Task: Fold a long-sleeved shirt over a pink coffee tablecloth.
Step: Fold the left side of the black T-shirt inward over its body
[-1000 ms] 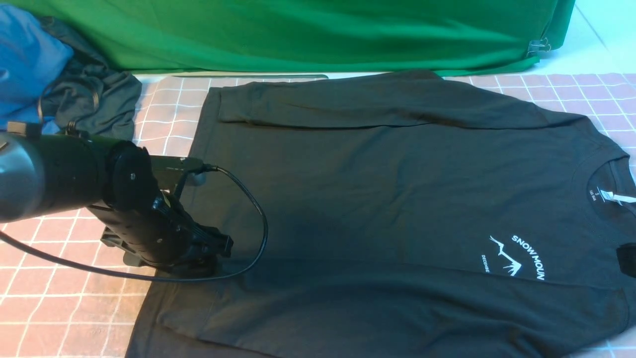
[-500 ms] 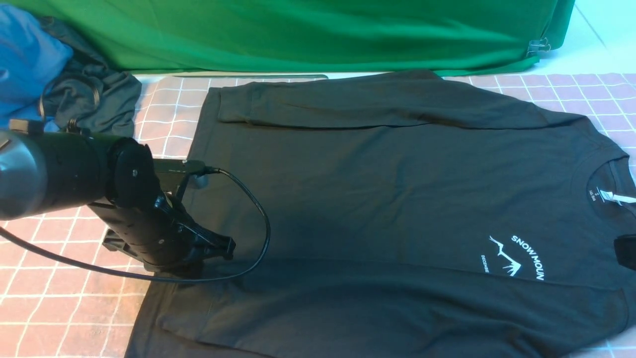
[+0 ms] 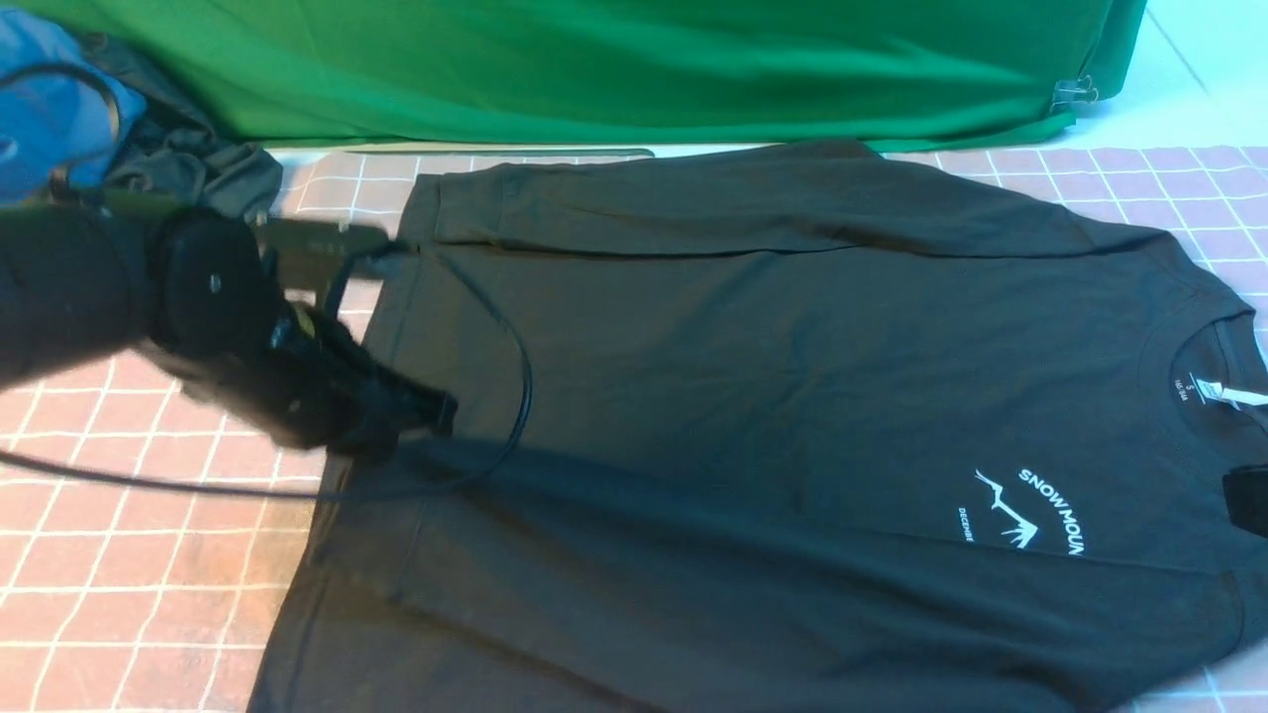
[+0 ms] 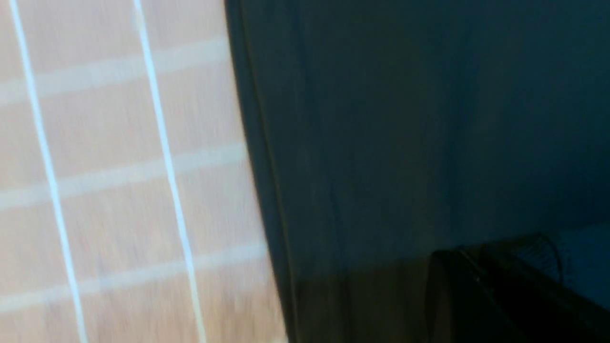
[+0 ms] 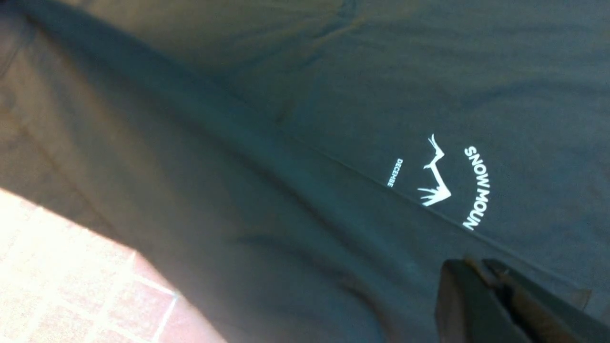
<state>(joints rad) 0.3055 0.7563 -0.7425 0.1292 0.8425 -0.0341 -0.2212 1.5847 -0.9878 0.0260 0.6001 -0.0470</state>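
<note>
Left gripper pinched the shirt at a sleeve cuff, lifted above the tablecloth. Right gripper pressed together beside the print.

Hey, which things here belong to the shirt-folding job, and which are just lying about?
Job: long-sleeved shirt; pink coffee tablecloth; left hand and right hand, both closed on the shirt.
Lying about: grey-green garment; blue cloth; green backdrop cloth; metal clip.

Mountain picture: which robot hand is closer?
Right. The right gripper sits close beside the mountain print; the left gripper is far off, at a sleeve cuff.
</note>
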